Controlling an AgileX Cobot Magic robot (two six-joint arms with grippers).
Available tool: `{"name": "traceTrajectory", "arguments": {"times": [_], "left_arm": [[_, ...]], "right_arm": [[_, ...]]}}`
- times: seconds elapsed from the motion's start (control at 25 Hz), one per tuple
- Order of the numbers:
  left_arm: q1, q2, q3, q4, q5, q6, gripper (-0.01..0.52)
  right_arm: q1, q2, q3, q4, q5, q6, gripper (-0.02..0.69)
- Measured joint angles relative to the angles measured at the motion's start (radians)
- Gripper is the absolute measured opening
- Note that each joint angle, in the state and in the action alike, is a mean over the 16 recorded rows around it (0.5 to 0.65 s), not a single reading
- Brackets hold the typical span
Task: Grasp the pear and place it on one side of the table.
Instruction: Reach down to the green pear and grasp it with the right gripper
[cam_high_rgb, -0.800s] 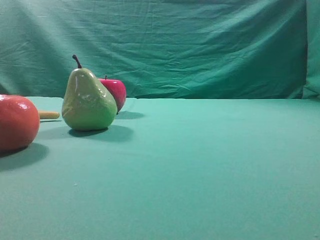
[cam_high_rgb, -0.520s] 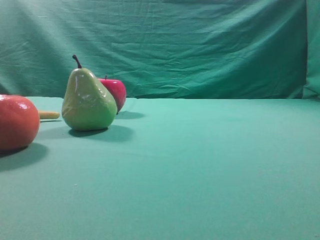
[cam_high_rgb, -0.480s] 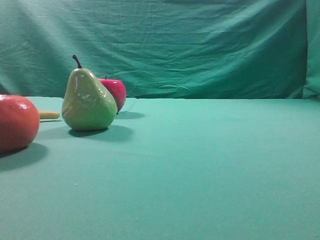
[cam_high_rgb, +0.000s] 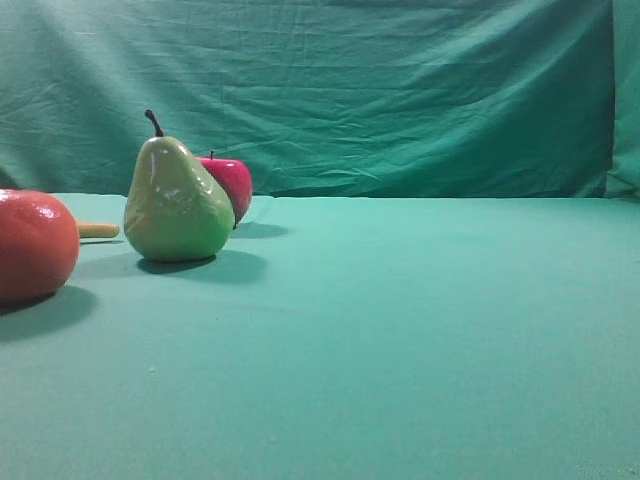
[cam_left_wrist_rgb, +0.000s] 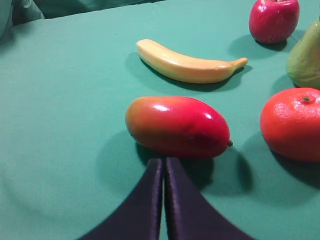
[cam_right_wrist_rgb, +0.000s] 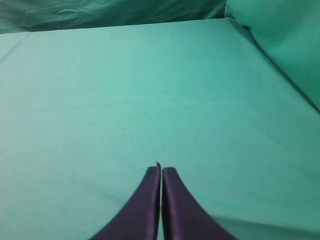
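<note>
Nothing's moved vs. earlier frames: glossy yellow-green pear (cam_high_rgb: 176, 205) upright on teal cloth table (cam_high_rgb: 420, 330), just in front of small red apple (cam_high_rgb: 231, 185). Left gripper (cam_left_wrist_rgb: 163, 165) & right gripper (cam_right_wrist_rgb: 160, 172) both w/ fingers pressed together, holding nothing. Task prob. not started; no approach yet.

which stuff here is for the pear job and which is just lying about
For the job: the pear; the table.
Just lying about: red apple; orange-red round fruit; banana; mango; green backdrop cloth.
</note>
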Motion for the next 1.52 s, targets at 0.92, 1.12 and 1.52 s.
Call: {"name": "traceTrajectory", "arguments": {"times": [0.92,1.12,1.52], "left_arm": [[0.000,0.000,0.000,0.000,0.000,0.000,0.000],[0.000,0.000,0.000,0.000,0.000,0.000,0.000],[0.000,0.000,0.000,0.000,0.000,0.000,0.000]], "right_arm": [[0.000,0.078,-0.091,0.186,-0.269,0.052,0.000],[0.000,0.210,-0.187,0.198,-0.209,0.030,0.000],[0.096,0.613,-0.430,0.217,-0.084,-0.149,0.000]]}}
